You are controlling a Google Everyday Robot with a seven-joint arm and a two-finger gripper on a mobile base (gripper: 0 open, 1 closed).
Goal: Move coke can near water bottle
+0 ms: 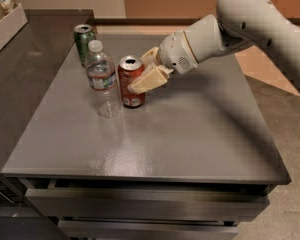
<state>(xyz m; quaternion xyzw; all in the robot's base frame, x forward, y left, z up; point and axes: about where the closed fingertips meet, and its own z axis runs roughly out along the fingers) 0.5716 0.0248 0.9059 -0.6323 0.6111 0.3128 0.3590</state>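
Note:
The coke can (130, 84), red with a silver top, stands upright on the grey table (190, 134), just right of the water bottle (103, 81), a clear bottle with a white cap and red-and-white label. The two stand very close; I cannot tell if they touch. My gripper (146, 74) reaches in from the right, its cream fingers opening at the can's upper right side.
A green can (83, 41) stands behind the bottle at the table's back left. A white tray (5, 26) with snack bags sits on the dark counter at the far left. Drawers run below the table's front edge.

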